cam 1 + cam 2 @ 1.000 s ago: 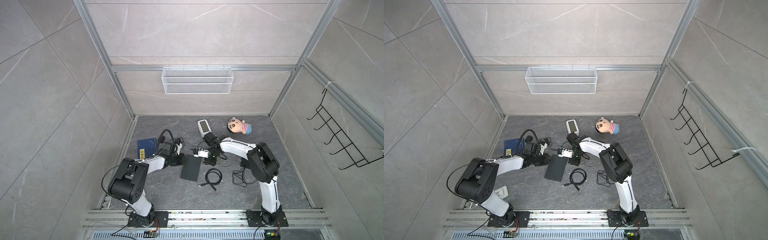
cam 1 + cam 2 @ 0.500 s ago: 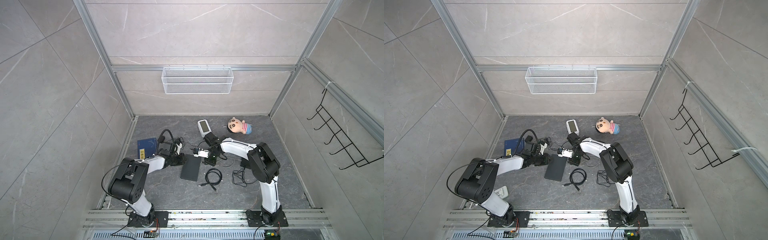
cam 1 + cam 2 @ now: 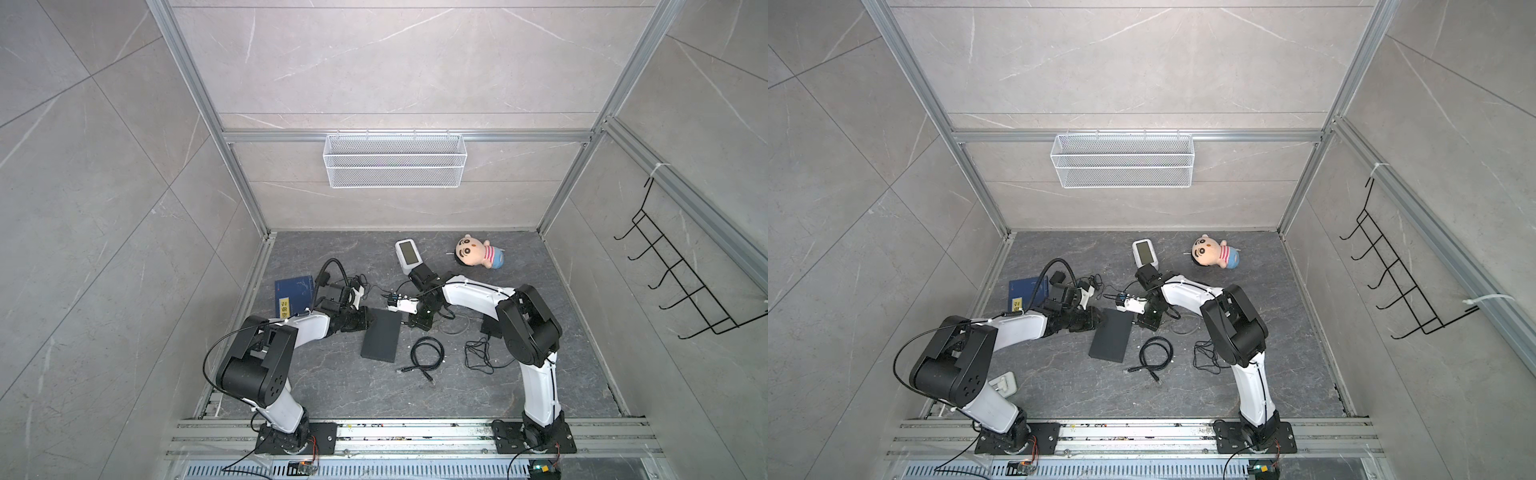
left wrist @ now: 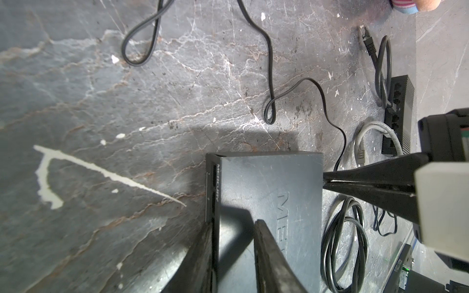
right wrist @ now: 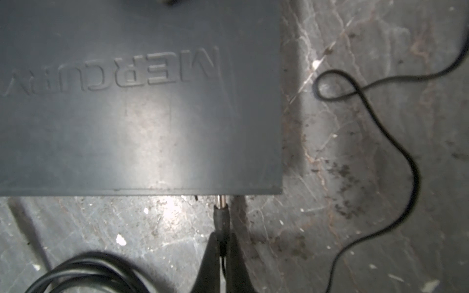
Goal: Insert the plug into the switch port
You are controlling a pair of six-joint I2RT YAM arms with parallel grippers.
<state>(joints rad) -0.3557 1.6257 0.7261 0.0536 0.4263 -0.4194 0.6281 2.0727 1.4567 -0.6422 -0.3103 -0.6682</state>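
Now: dark marbled surface point(image 3: 332, 386), grey tiled walls point(image 3: 395, 62); plug point(image 5: 222, 215) square to the switch point(image 5: 139, 114) edge, tip inward; right jaws pinch it, left jaws brace the switch.

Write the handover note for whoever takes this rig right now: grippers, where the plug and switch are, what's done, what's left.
Left gripper: partly open astride the edge of the flat black MERCURY switch box, steadying it on the grey stone tabletop.
Right gripper: shut on the small black barrel plug at its cable end.
Done: plug tip sits at the switch's edge, apparently partly inserted.
Left: bare silver barrel shows; push it home, then release it.
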